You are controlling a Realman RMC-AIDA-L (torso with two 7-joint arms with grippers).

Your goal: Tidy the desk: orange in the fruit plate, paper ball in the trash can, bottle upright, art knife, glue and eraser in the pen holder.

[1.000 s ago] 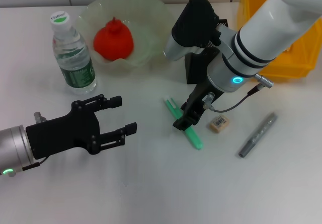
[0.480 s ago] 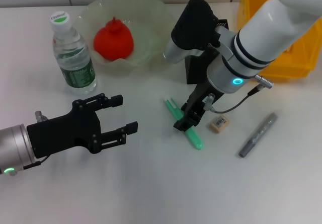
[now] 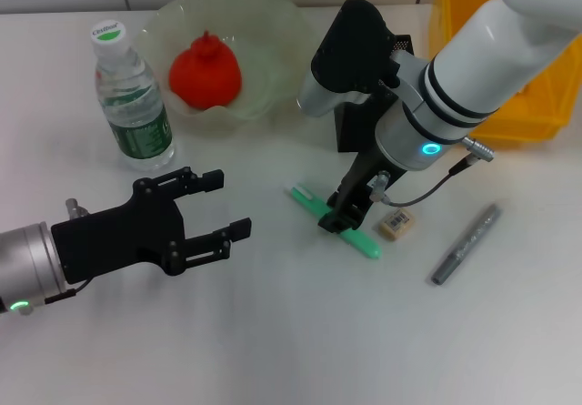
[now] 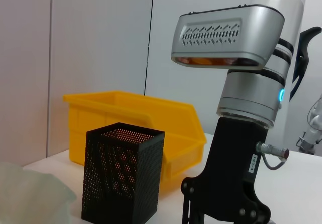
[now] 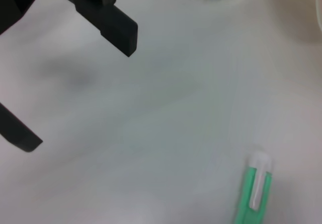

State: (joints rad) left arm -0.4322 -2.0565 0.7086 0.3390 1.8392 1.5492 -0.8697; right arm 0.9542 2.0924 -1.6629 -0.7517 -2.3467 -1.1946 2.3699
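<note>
My right gripper is down on the table, closing on the middle of the green art knife, which lies flat; the knife's clip end shows in the right wrist view. The beige eraser lies just right of it, and the grey glue stick farther right. The black mesh pen holder stands behind my right arm, mostly hidden in the head view. The orange sits in the fruit plate. The bottle stands upright. My left gripper is open and empty at the front left. The paper ball is out of view.
The yellow trash can stands at the back right, behind the pen holder in the left wrist view. Bare white table lies between my two grippers and along the front.
The art knife has turned under my right gripper, its far end swinging left and its near end right. The left arm has barely moved.
</note>
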